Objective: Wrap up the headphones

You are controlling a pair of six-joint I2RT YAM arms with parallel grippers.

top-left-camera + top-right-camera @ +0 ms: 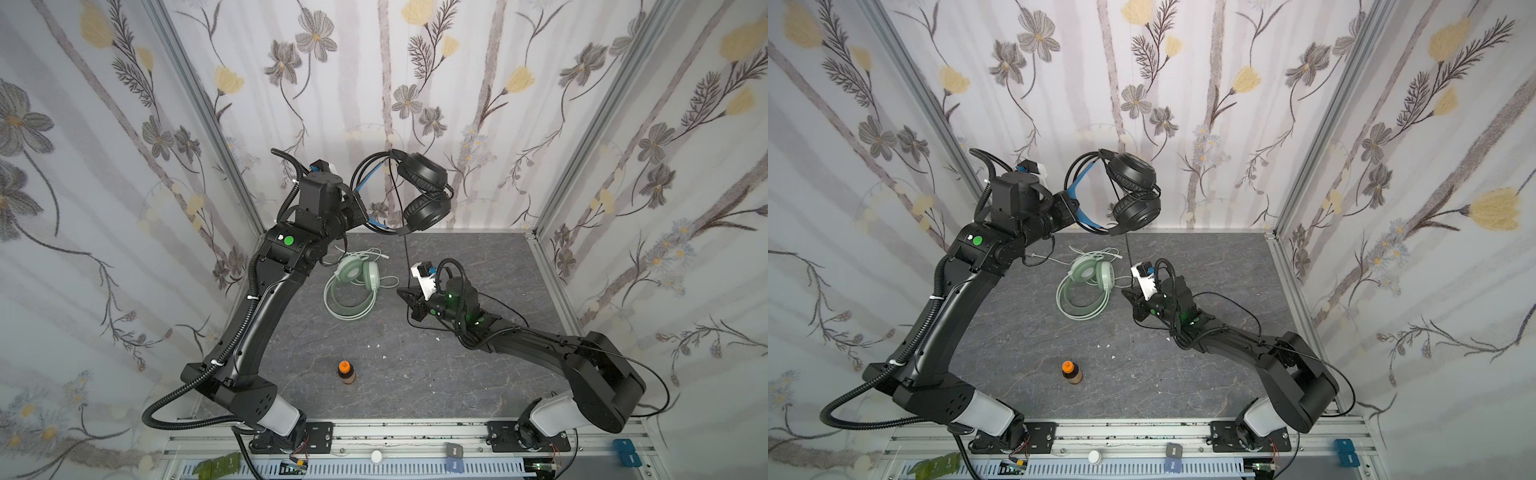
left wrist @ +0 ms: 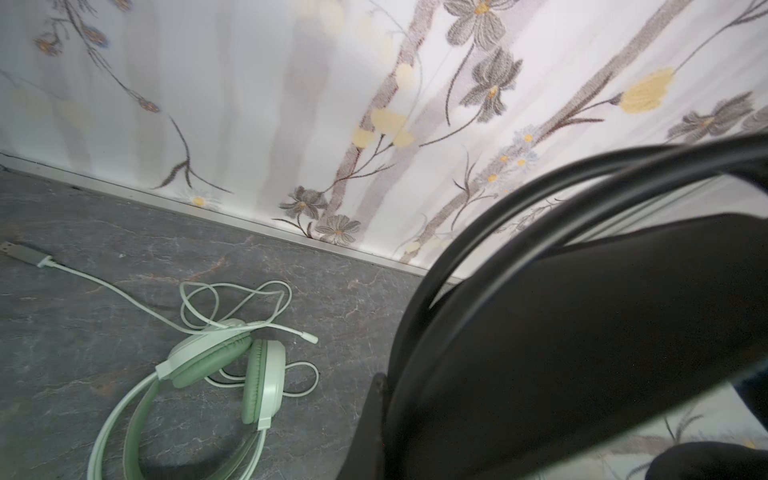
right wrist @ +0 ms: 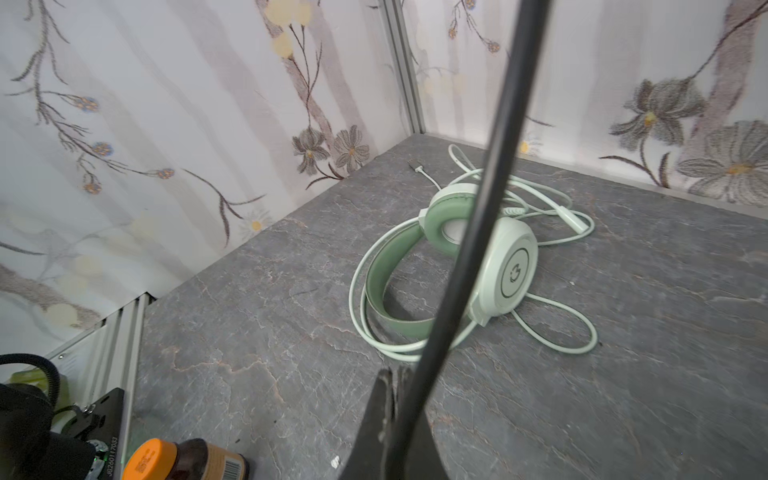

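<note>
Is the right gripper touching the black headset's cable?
Touching. In the right wrist view the right gripper pinches the black cable between its shut jaws.

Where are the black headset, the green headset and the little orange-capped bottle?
Black over-ear headset (image 1: 424, 170): in a top view, upper ear cup.
Mint-green over-ear headset (image 3: 513, 270): right wrist view, pale outer ear cup.
Small orange-capped brown bottle (image 1: 344, 366): in a top view, orange cap.

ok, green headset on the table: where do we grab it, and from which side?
Grip the headband mid-arc, from straight above, jaws across the band. The green headset lies flat with that arc bare on the side nearer the arm bases. The white cable loops around the cups at the far side, so a grip there would likely snag.
</note>
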